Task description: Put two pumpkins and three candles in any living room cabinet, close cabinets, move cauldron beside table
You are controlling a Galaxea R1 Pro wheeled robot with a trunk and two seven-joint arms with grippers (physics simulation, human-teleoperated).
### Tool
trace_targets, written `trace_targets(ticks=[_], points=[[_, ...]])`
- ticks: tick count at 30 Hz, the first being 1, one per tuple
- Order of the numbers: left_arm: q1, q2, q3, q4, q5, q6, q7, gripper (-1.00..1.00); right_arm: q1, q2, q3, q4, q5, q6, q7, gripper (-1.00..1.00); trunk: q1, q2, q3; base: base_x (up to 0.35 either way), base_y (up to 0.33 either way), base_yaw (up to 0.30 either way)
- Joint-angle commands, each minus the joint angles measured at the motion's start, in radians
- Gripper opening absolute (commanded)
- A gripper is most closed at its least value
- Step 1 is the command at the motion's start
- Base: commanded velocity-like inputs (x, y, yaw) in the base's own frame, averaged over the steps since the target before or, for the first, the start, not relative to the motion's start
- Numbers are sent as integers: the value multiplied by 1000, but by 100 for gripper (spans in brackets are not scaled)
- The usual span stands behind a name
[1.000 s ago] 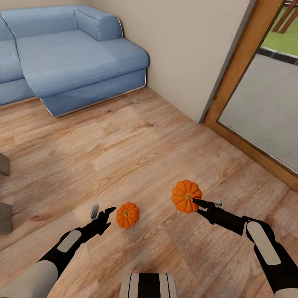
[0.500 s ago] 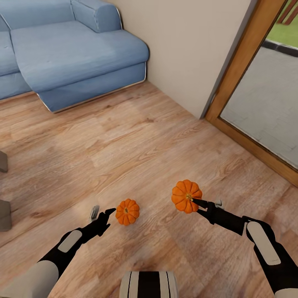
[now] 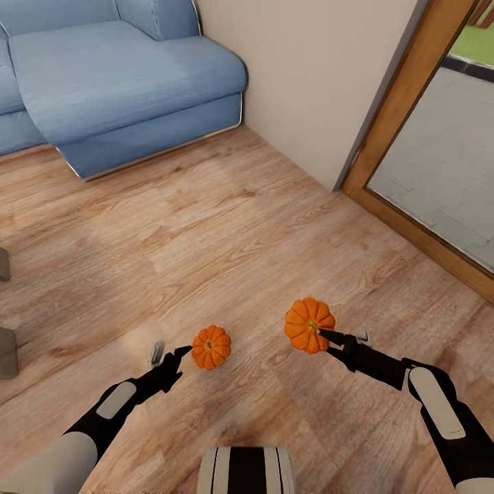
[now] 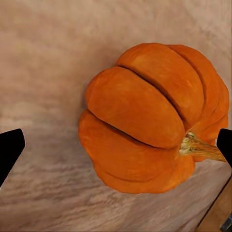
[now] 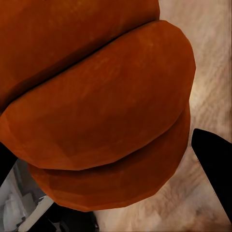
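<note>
One small orange pumpkin [image 3: 211,347] lies on the wooden floor. My left gripper [image 3: 170,354] is open just to its left, low over the boards. In the left wrist view that pumpkin [image 4: 145,116] sits close ahead, between the two black fingertips [image 4: 9,150], untouched. A second pumpkin [image 3: 309,325] is held off the floor in my right gripper [image 3: 324,336], which is shut on it. In the right wrist view this pumpkin [image 5: 96,96] looms large between the dark fingers [image 5: 215,164]. Candles, cabinet, cauldron and table are out of view.
A blue sofa [image 3: 130,82] stands at the back left against a beige wall [image 3: 309,82]. A wood-framed glass door [image 3: 394,130] runs along the right. Grey leg-like pieces [image 3: 5,351] poke in at the left edge. Open wooden floor [image 3: 226,233] lies ahead.
The whole view has shifted: sofa and floor pumpkin sit higher in the picture, and the pumpkin is a little closer to my left fingertips. Both arms keep the same pose.
</note>
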Motion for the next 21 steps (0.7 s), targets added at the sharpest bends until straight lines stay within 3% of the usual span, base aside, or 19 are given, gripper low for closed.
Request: trace_targets(ticks=[1,21], points=[[-1,1,-5,1,6,1,-2,100,0,0,-2,0,0,6,3,-100,0,0,-5,0,0,0],[-4,-1,-10,-6,1,3,31,100,0,0,-2,-1,0,6,3,-100,1,-1,-8,0,0,0]])
